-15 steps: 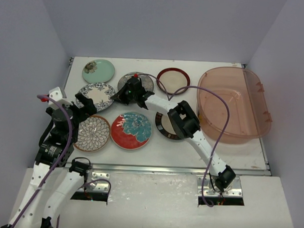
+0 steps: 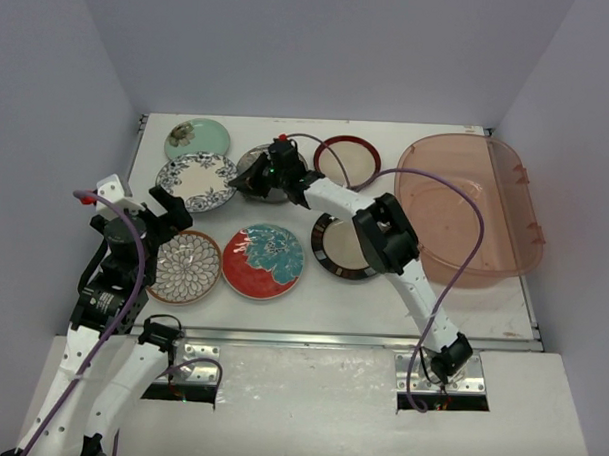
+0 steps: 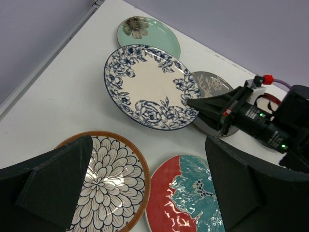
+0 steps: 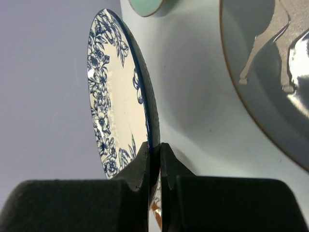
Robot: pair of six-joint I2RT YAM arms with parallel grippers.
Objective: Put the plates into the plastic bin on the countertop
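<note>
Claw on the right arm (image 4: 154, 151): pinched together on the rim of the blue-white plate (image 4: 115, 96), one finger on each face.
Blue-white plate: sat in the upper left of the top view, gripped at its right edge and tilted, with that edge raised off the countertop (image 2: 332, 301).
Left claw (image 2: 157, 215): fingers stood wide apart, holding nothing, at mid left above the brown petal plate (image 2: 185, 268).
Neighbouring edges: in the left wrist view the gripped plate's rim overlapped the mint green plate (image 3: 149, 31) above it and the grey deer plate (image 3: 210, 82) to its right; contact could not be told.
Other plates: maroon-rimmed plate (image 2: 347, 159) at upper centre, black-rimmed plate (image 2: 339, 249) at centre, red-teal plate (image 2: 263, 260) just beside the brown one.
Open room: a bare strip ran along the metal front edge (image 2: 311, 338) at lower centre.
Plastic bin (image 2: 503, 267): sat at the right; every plate in view lay outside it.
</note>
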